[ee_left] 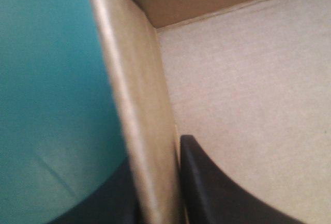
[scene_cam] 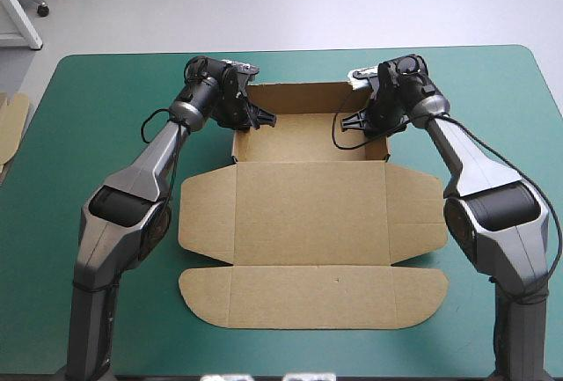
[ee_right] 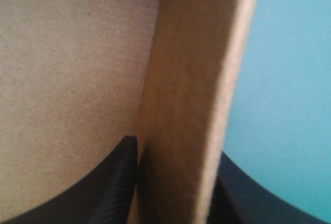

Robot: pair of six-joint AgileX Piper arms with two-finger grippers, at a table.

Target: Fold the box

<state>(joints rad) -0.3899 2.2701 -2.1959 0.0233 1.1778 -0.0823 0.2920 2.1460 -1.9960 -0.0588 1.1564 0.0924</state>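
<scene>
High view gives me both arms reaching forward, wrists turned inward over the box [scene_cam: 310, 196] at mid-table, my left gripper [scene_cam: 261, 119] clamped on its raised left wall and my right gripper [scene_cam: 350, 122] open around its right wall, lid flat toward the near edge, bare teal-green cover [scene_cam: 106, 117] outside both.
</scene>
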